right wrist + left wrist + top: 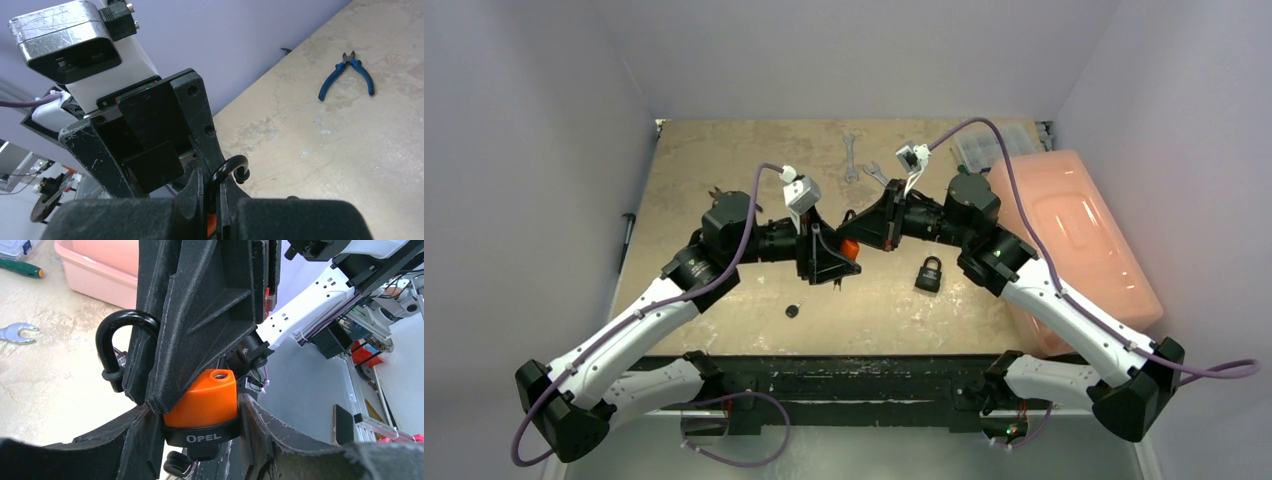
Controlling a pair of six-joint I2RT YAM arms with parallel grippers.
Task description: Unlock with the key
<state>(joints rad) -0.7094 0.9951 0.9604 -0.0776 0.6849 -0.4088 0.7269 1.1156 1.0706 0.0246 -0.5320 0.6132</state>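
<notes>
Gripped mid-table: orange plastic padlock [202,400], body clenched in left gripper [200,440], black shackle [122,322] pinched by right gripper [214,200]. Key seen inserted. Small dark object [793,311], possibly another key, lying nearer. Unlocking apparently already done.

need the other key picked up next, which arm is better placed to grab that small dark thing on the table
Left, probably: the small dark thing lies nearest the left gripper, while the right gripper would have to reach past the orange lock.
</notes>
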